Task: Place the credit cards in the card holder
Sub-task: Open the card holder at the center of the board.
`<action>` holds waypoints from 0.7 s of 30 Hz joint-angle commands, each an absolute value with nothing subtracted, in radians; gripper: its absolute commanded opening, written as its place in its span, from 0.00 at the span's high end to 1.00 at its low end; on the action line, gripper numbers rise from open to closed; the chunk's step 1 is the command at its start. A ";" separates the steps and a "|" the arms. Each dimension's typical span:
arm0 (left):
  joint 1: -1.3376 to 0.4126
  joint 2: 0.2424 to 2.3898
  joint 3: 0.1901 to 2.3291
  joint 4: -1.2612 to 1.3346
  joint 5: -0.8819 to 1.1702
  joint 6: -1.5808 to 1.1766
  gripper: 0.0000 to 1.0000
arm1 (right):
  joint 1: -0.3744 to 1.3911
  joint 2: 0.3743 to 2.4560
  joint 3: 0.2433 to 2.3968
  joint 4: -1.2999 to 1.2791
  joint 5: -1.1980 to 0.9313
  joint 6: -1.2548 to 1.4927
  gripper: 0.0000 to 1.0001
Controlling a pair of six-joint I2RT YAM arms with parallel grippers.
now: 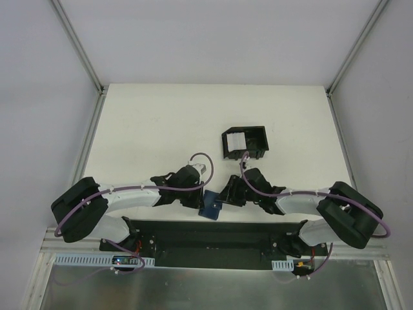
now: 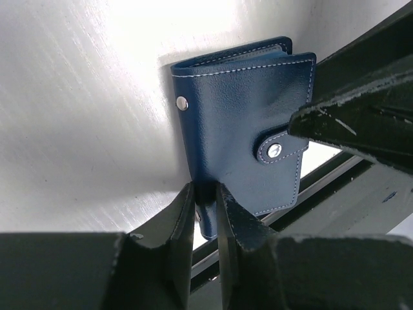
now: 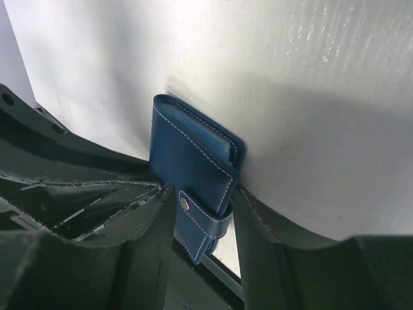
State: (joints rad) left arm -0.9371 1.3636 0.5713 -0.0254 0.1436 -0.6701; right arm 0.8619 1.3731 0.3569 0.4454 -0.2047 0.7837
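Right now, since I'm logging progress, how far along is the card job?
Done: nothing that shows; the card holder is shut, snap fastened. In hand: left gripper pinches its edge, right gripper flanks it. Left: open it and load the credit cards, apparently white in the black box.

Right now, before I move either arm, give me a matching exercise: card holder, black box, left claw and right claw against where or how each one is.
1 card holder
2 black box
3 left claw
4 right claw

A pinching the card holder's edge
B farther out on the table, white cards inside
C folded shut, strap across it
D straddling the strap end

Pairs: 1-C, 2-B, 3-A, 4-D
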 commanded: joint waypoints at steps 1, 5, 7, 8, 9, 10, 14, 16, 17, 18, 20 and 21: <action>-0.951 1.344 0.531 0.038 0.100 -0.706 0.84 | 0.873 1.404 0.360 0.479 -0.147 0.790 0.60; -0.953 1.316 0.515 0.043 0.086 -0.701 0.83 | 0.873 1.414 0.374 0.508 -0.147 0.759 0.79; -0.953 1.302 0.514 0.048 0.074 -0.695 0.81 | 0.873 1.423 0.388 0.526 -0.164 0.739 0.85; -0.953 1.293 0.514 0.052 0.066 -0.693 0.80 | 0.873 1.430 0.388 0.543 -0.176 0.736 0.91; -0.951 1.287 0.514 0.055 0.060 -0.692 0.77 | 0.874 1.433 0.388 0.566 -0.186 0.735 0.97; -0.953 1.281 0.515 0.058 0.052 -0.690 0.75 | 0.874 1.437 0.385 0.581 -0.190 0.733 0.99; -0.953 1.250 0.514 0.061 0.020 -0.690 0.59 | 0.874 1.440 0.370 0.630 -0.195 0.718 0.99; -0.951 1.227 0.505 0.060 0.006 -0.693 0.47 | 0.874 1.431 0.359 0.649 -0.196 0.701 1.00; -0.950 1.214 0.499 0.058 0.006 -0.696 0.42 | 0.874 1.428 0.356 0.655 -0.196 0.692 1.00; -0.948 1.200 0.494 0.058 -0.024 -0.698 0.37 | 0.873 1.427 0.354 0.660 -0.198 0.681 1.00; -0.933 1.181 0.489 0.058 -0.022 -0.689 0.24 | 0.874 1.425 0.345 0.689 -0.209 0.663 1.00; -0.924 1.171 0.488 0.055 -0.014 -0.684 0.15 | 0.874 1.422 0.338 0.705 -0.213 0.657 0.99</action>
State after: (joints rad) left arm -0.9417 1.2221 0.5030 0.0349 0.0242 -0.6926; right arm 0.8677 1.4353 0.3573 0.5938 -0.1875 0.7139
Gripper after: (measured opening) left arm 0.734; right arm 0.018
